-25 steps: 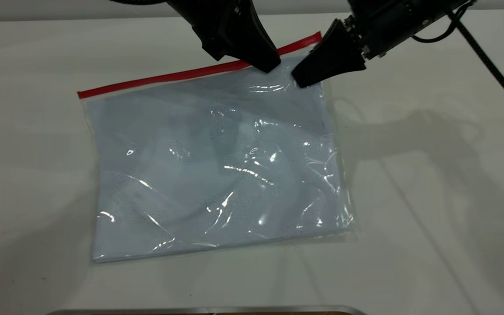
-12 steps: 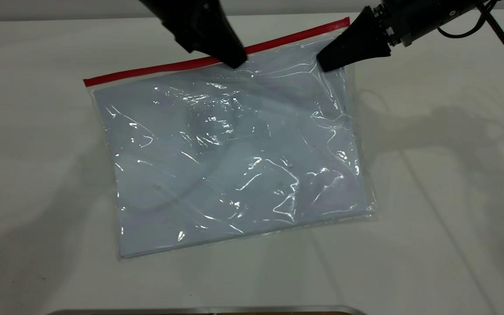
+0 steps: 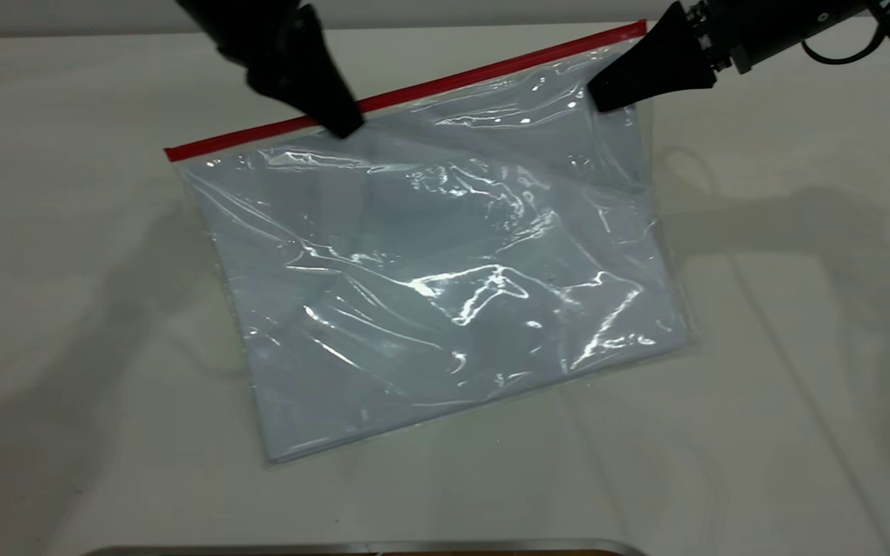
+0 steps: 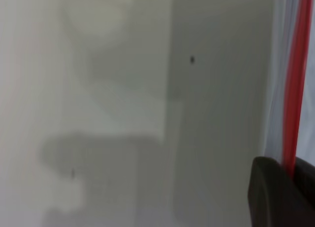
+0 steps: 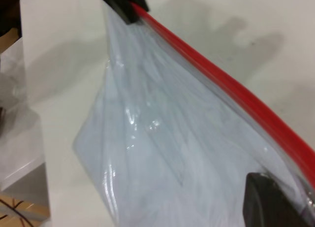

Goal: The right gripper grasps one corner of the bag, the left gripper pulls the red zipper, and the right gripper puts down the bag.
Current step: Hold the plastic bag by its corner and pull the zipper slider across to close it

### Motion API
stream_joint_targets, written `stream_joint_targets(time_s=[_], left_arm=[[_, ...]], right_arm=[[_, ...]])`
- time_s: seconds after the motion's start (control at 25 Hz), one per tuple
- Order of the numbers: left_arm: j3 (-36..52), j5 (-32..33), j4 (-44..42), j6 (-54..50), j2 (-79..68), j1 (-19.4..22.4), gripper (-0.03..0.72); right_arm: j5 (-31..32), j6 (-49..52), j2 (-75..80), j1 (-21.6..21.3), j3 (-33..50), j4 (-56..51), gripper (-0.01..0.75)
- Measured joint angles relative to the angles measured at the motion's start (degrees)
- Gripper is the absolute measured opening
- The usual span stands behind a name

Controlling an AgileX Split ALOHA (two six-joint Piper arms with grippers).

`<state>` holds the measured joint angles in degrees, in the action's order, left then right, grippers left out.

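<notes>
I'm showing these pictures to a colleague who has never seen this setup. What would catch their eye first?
Most striking is the big clear bag with white paper inside, held up crinkled and glinting over the table. Its red zipper runs along the far edge. Two black grippers pinch that edge: the left gripper is on the zipper partway along it, and the right gripper grips the corner just below the zipper's right end.

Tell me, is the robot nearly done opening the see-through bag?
About halfway. Done: the right claw pinches the bag at a corner and holds that end up. In hand: the left claw grips the red zipper, well along toward the far end. Left: finishing the pull, then laying the bag down on the table.
</notes>
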<state>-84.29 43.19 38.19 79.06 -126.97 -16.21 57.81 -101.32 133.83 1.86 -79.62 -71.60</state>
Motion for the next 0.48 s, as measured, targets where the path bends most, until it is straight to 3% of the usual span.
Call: stream_joint_targets(time_s=[0.48], left_arm=[[0.00,2.15,-11.86,-10.31,0.00,2.51,0.048]], right_arm=[[-4.66,2.21,0.00,-1.04,0.00,-0.26,0.038]])
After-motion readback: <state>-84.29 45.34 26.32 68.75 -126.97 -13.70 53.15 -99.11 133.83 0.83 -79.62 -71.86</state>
